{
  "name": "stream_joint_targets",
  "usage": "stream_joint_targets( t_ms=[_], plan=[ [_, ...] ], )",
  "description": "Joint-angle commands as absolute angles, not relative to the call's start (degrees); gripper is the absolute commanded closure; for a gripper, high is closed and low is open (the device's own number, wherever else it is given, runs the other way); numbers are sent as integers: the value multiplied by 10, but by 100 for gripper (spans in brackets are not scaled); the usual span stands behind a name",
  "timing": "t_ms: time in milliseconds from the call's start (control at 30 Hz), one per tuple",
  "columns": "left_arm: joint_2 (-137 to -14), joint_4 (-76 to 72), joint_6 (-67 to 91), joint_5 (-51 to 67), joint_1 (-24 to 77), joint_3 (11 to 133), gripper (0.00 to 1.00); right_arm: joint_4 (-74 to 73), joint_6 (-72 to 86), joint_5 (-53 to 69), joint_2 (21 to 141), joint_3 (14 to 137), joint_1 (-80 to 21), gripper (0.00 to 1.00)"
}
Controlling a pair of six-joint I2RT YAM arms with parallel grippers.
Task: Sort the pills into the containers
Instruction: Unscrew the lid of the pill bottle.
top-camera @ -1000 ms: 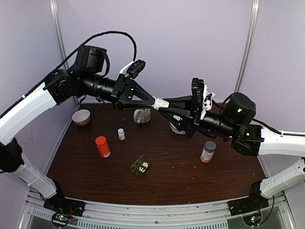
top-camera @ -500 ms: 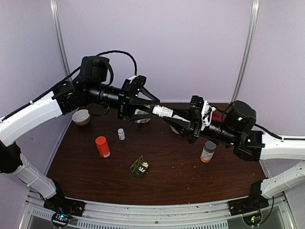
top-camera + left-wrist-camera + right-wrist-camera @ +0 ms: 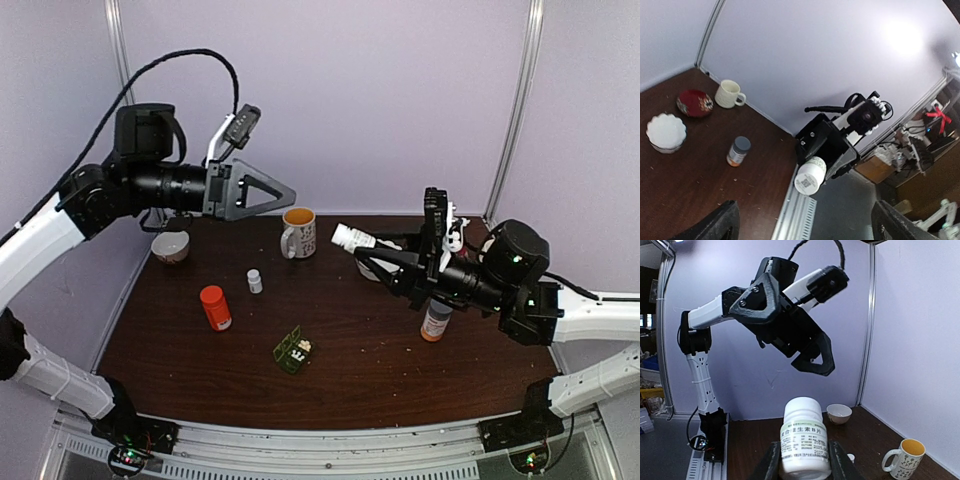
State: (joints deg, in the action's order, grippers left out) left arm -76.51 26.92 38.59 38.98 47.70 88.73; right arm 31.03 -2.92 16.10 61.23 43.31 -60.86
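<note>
Top camera overlooks the table (image 3: 380,355); opposed wrist cameras both catch the white bottle (image 3: 809,176).

The pill box (image 3: 293,350) shows too small to tell what its compartments hold.

Two arms, white shells and black joints.
The left arm (image 3: 40,235) carries a looping black cable (image 3: 170,62); its left gripper (image 3: 805,205) is black and triangular; small green lights dot the right arm (image 3: 590,310).

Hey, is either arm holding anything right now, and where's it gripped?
The right gripper holds a white bottle by its lower body; the left gripper is open and empty.
</note>
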Motion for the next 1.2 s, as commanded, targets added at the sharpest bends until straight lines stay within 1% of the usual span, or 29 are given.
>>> stream_joint_targets(
  t_ms=[0, 100, 167, 267, 400, 467, 567, 667, 800, 867, 1100, 1167],
  plan=[
    [-670, 205, 84, 332, 476, 821, 4, 317, 128, 218, 610, 449, -604, 85],
    [-636, 175, -50, 366, 476, 775, 3, 302, 180, 275, 623, 474, -600, 84],
    [-644, 183, -95, 368, 476, 785, 2, 282, 202, 299, 627, 491, -600, 84],
    [-667, 240, -210, 387, 479, 814, 2, 247, 222, 315, 629, 515, -599, 84],
    [-670, 271, -395, 343, 503, 811, 2, 245, 258, 328, 635, 527, -600, 84],
    [-670, 265, -454, 320, 515, 802, 2, 254, 278, 335, 641, 529, -599, 85],
    [-672, 225, -475, 301, 526, 798, 3, 262, 296, 343, 651, 534, -599, 84],
    [-676, 220, -498, 339, 530, 805, 3, 263, 299, 333, 658, 537, -599, 85],
    [-687, 222, -506, 348, 535, 817, 11, 255, 305, 327, 677, 555, -598, 86],
    [-688, 226, -520, 347, 539, 815, 17, 255, 307, 333, 688, 565, -598, 86],
    [-689, 229, -537, 332, 548, 805, 21, 259, 306, 337, 708, 575, -597, 87],
    [-690, 230, -540, 333, 549, 806, 26, 262, 308, 342, 713, 579, -597, 87]
  ],
)
